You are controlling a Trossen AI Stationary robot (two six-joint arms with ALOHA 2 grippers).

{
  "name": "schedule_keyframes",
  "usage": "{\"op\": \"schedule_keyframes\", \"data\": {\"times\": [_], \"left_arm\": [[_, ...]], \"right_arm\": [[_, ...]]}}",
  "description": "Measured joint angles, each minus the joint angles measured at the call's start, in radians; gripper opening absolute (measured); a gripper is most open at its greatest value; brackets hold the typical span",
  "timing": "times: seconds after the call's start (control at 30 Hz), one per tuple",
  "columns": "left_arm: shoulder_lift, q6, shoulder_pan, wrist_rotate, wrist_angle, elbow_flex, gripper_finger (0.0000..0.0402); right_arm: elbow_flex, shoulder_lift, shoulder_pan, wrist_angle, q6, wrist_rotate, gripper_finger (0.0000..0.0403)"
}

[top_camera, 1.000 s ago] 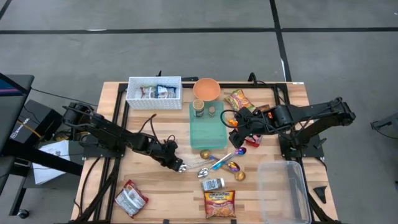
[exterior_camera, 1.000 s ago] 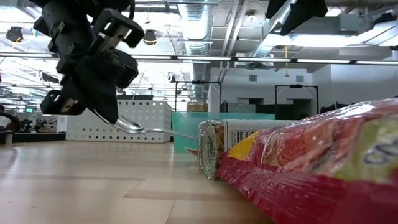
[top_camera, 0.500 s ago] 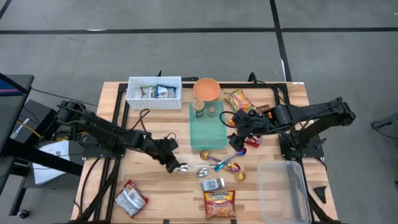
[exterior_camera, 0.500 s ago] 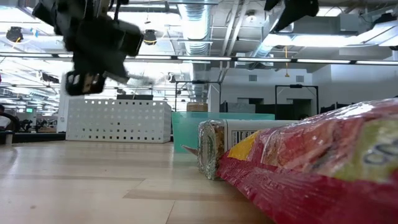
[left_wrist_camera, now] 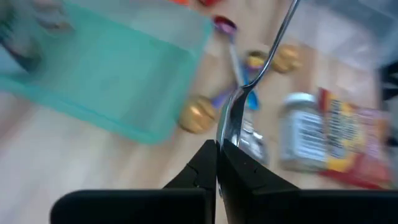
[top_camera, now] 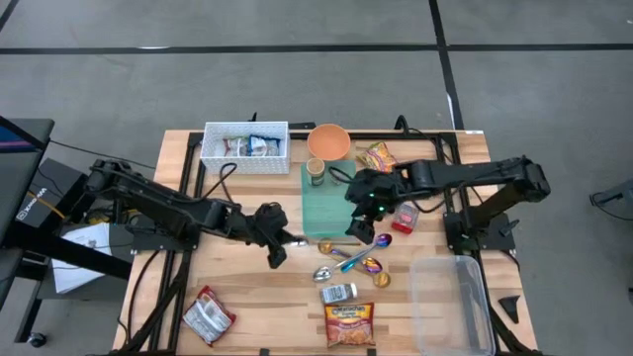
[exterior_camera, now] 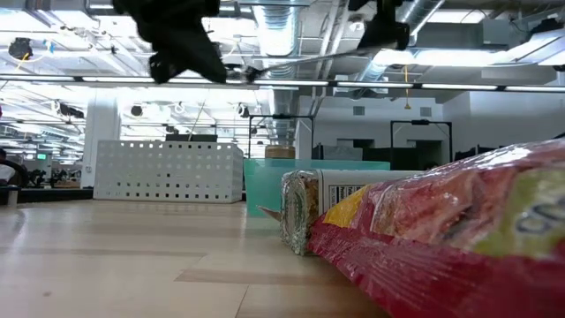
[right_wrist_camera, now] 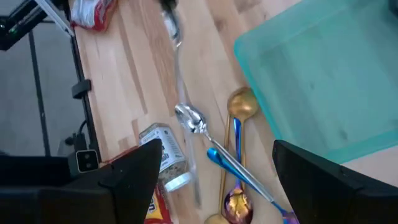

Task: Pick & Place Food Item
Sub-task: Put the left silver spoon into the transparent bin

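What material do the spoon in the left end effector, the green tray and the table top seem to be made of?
The spoon in the left end effector looks like polished metal: silver, mirror-like, with bright reflections. The green tray seems to be translucent plastic with a matte finish; light passes through its teal walls. The table top appears to be light wood, as plank seams and grain show.

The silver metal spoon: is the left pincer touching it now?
Touching. In the left wrist view the left pincer is shut on the bowl end of the silver metal spoon; the handle points away from its dark fingers.
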Motion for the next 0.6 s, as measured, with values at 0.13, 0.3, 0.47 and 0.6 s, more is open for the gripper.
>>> {"op": "schedule_keyframes", "data": {"times": [0.13, 0.3, 0.47, 0.6], "left_arm": [[0.048, 0.124, 0.0, -0.061, -0.061, 0.086, 0.0], [0.111, 0.208, 0.003, -0.073, -0.06, 0.168, 0.0], [0.161, 0.218, 0.023, -0.072, -0.058, 0.212, 0.0], [0.166, 0.219, 0.042, -0.072, -0.03, 0.213, 0.0]], "right_arm": [[0.0, 0.046, -0.011, -0.003, -0.007, -0.007, 0.0301], [0.0, 0.079, -0.011, -0.004, -0.029, -0.008, 0.0301], [0.001, 0.087, -0.011, 0.003, -0.046, -0.034, 0.0301], [0.001, 0.087, -0.01, -0.001, -0.052, -0.034, 0.0301]]}}
